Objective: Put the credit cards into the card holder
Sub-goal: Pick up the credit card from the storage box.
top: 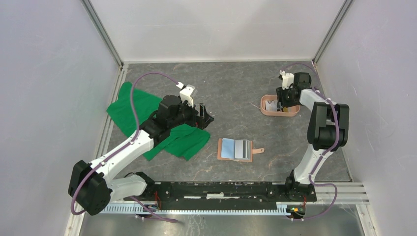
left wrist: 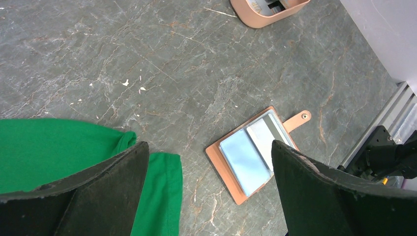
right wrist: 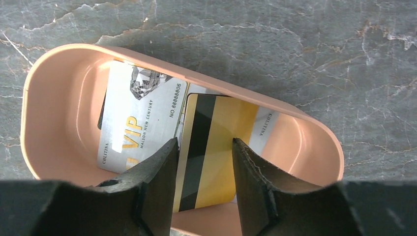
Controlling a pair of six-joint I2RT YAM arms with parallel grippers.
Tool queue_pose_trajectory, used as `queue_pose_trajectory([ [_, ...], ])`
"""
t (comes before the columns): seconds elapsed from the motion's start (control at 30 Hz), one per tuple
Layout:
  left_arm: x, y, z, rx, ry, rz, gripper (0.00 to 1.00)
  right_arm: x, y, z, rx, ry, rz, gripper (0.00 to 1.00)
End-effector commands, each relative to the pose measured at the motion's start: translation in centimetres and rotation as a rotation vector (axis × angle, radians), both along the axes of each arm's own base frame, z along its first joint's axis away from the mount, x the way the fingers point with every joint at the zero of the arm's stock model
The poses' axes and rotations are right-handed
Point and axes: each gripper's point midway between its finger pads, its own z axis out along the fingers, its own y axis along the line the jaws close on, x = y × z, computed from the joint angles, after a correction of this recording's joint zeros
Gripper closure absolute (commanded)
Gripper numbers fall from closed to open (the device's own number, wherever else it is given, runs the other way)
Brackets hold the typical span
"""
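Right hand (right wrist: 204, 142) hangs half open over a gold card (right wrist: 221, 118) in the pink tray (right wrist: 54, 98). Left hand (left wrist: 209, 145) is wide open. Its view shows the card holder (left wrist: 246, 157) lying open at lower right.

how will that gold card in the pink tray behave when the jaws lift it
The gold card looks thin and flat, so probably light and fairly stiff. Lying glossy atop another pale card, it may slide rather than lift.
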Motion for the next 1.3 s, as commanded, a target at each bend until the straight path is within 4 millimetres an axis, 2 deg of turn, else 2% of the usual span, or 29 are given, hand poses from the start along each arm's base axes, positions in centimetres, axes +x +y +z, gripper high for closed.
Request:
queue_pose_trajectory([
  [0.0, 0.4, -0.1, 1.3, -0.025, -0.055, -0.004, 0.00, -0.4, -0.3, 1.1, 0.048, -0.022, -0.006, 0.54],
  [0.27, 0.4, -0.2, 1.2, -0.024, -0.051, -0.008, 0.00, -0.3, 0.1, 2.3, 0.126, -0.052, 0.013, 0.58],
  [0.57, 0.2, -0.2, 1.0, -0.031, -0.041, -0.009, 0.00, -0.4, -1.2, 3.3, 0.162, -0.077, -0.009, 0.75],
  [0.73, 0.2, -0.3, 1.1, -0.037, -0.043, -0.012, 0.00, -0.4, -1.2, 3.2, 0.163, -0.077, 0.002, 0.86],
  [0.9, -0.1, -0.5, 0.7, -0.056, -0.018, -0.014, 0.00, 0.0, -1.5, 4.2, 0.142, -0.118, 0.017, 0.96],
  [0.97, -0.2, -0.9, 1.0, -0.094, -0.024, -0.023, 0.00, 0.3, -1.6, 4.9, 0.130, -0.142, 0.024, 1.00],
  [1.13, -0.5, -2.4, 1.3, -0.187, 0.007, -0.065, 0.00, 0.7, -1.5, 6.0, 0.121, -0.188, 0.047, 1.00],
  [1.27, -0.5, -4.0, 2.2, -0.277, 0.023, -0.115, 0.00, 1.0, -1.5, 7.8, 0.101, -0.248, 0.070, 1.00],
])
